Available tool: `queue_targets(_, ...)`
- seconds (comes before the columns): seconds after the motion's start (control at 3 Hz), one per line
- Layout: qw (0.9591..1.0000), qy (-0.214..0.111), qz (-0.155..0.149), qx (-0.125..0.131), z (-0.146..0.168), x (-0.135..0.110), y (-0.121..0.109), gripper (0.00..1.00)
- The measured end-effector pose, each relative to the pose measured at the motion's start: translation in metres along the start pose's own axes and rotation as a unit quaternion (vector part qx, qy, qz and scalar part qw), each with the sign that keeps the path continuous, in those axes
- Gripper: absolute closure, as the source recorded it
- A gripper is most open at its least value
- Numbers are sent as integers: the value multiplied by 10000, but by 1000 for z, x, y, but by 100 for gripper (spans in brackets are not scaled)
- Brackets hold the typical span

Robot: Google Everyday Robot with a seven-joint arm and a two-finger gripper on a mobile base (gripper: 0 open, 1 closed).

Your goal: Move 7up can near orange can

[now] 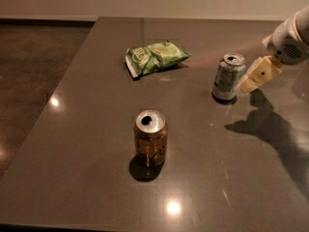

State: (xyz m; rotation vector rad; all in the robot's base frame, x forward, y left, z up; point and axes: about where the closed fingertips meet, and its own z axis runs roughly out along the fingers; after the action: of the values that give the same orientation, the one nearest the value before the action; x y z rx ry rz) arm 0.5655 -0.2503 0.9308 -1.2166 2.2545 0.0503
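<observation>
The 7up can (pixel 228 77) stands upright at the right of the dark table, grey-green with a white label panel and a silver top. The orange can (pixel 150 144) stands upright near the table's front middle, apart from it. My gripper (pixel 247 83) comes in from the right edge on a white arm. Its cream finger (pixel 259 74) sits just right of the 7up can, very close to its side. I see only this one finger.
A green snack bag (pixel 155 57) lies on the table (pixel 87 129) behind the orange can and left of the 7up can. The table's left edge drops to a brown floor (pixel 34 71). The arm's shadow falls on the table's right part.
</observation>
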Motion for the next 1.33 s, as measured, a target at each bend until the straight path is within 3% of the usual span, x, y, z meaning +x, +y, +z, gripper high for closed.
queue_targets(0.67, 9986, -399, 109, -326, 39, -22, -8, 0)
queue_targets(1.0, 9980, -472, 133, -402, 45, -28, -6, 16)
queue_targets(1.33, 9975, -546, 56, -456, 45, -36, -1, 47)
